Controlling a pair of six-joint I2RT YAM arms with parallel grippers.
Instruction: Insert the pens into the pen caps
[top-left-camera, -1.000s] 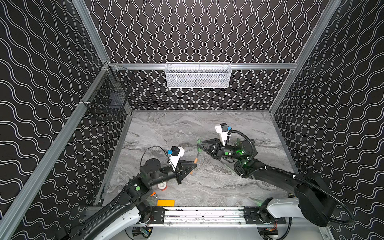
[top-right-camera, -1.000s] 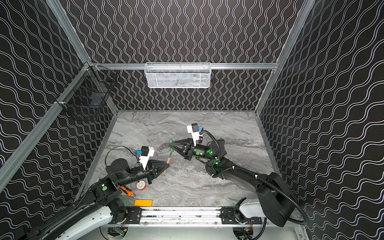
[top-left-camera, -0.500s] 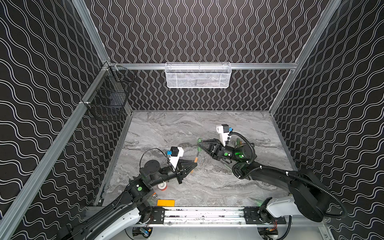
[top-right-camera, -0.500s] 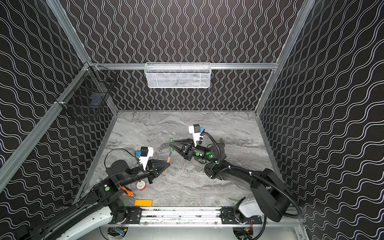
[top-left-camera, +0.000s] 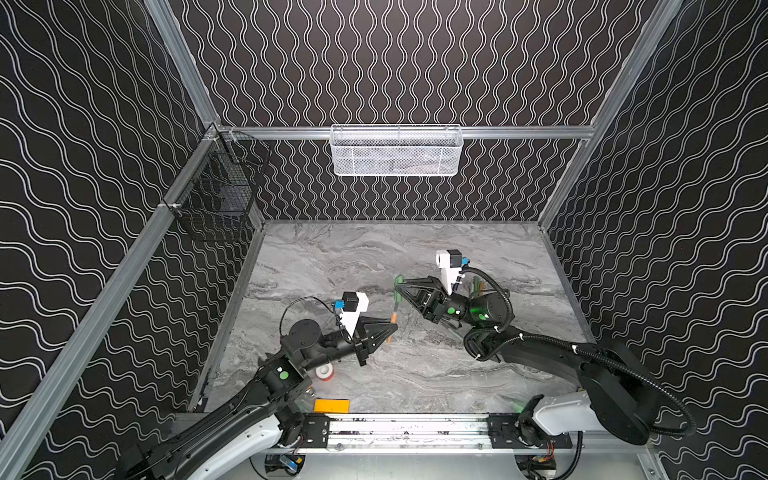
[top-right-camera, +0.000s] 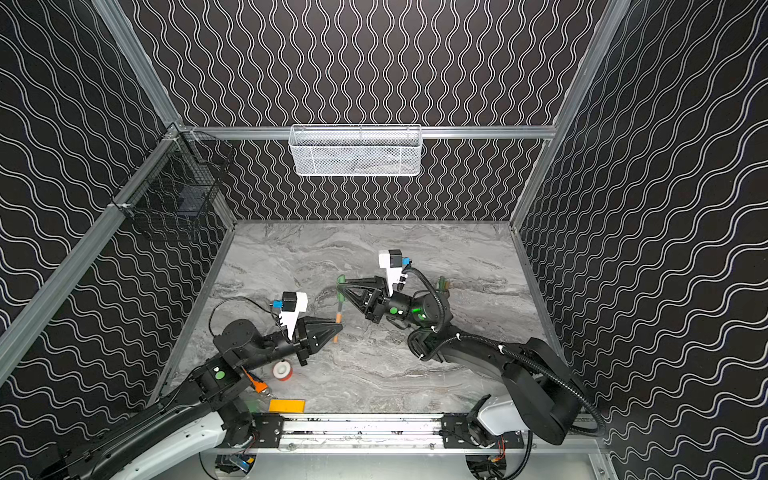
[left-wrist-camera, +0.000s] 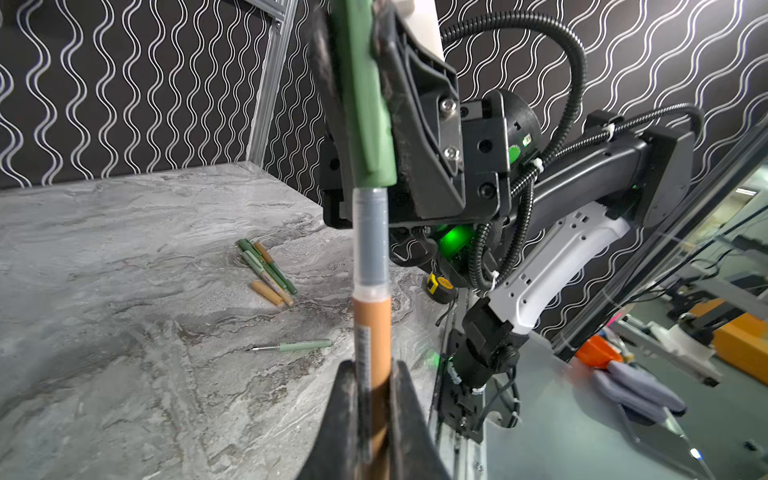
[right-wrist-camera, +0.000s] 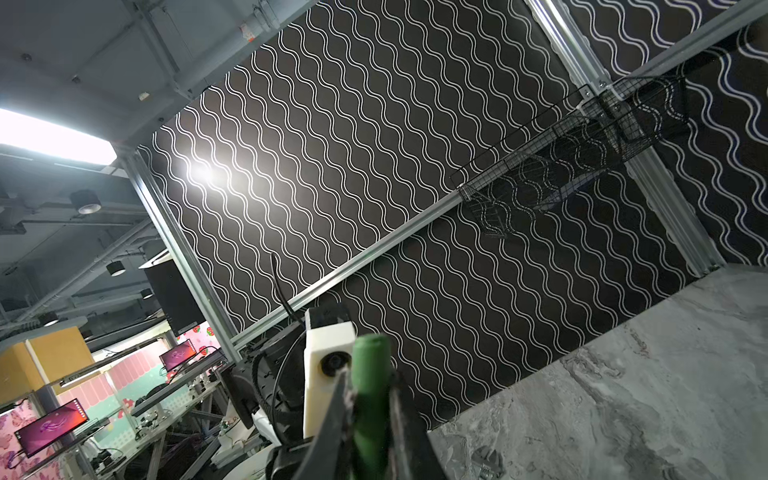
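My left gripper (left-wrist-camera: 372, 374) is shut on a pen (left-wrist-camera: 371, 324) with an orange-tan barrel and a grey front section. The pen's front end meets the open end of a green pen cap (left-wrist-camera: 365, 104). That cap (right-wrist-camera: 370, 374) sits in my right gripper (right-wrist-camera: 370, 388), which is shut on it. In both top views the two grippers meet near the middle of the table, left gripper (top-left-camera: 392, 326) (top-right-camera: 338, 326) just below right gripper (top-left-camera: 398, 284) (top-right-camera: 340, 284). Pen (top-left-camera: 393, 318) and cap (top-left-camera: 399, 279) stand in one line, held above the table.
More pens and caps (left-wrist-camera: 266, 270) lie in a small pile behind the right arm, with one pale green pen (left-wrist-camera: 299, 345) apart and a yellow tape measure (left-wrist-camera: 440, 286). A tape roll (top-left-camera: 324, 372), an orange card (top-left-camera: 331, 405) and a wrench (right-wrist-camera: 484, 461) lie on the table. Baskets (top-left-camera: 397, 151) (top-left-camera: 220, 195) hang on the walls.
The right arm's wrist and forearm have shifted slightly. Both gripper tips stay where they were, still holding pen and cap.
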